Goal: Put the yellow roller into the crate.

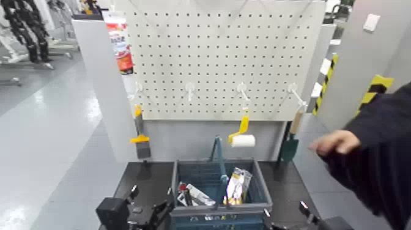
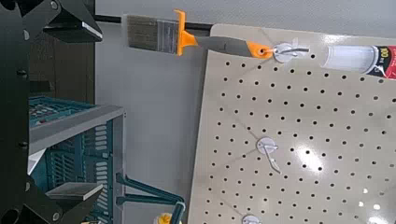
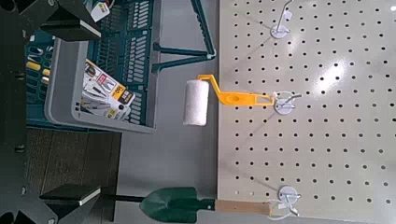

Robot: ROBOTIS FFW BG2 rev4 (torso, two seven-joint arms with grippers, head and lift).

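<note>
Both claws sit low at the bench's near edge — the left claw (image 1: 150, 214) and the right claw (image 1: 287, 221) each gape open, holding nothing. Above the crate (image 1: 183, 211), the yellow roller (image 1: 240, 136) hangs from a pegboard hook. It looks light, its head soft; the stiff yellow handle seems the best hold.

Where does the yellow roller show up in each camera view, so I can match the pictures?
Head view: the yellow roller hangs from a hook on the pegboard, just above the crate.
Left wrist view: just a sliver of it at the bottom edge; the brush hangs at the top.
Right wrist view: the roller hangs near the picture's middle, between the crate and the green trowel.
Shared landmark: the white pegboard, in all three views.
</note>
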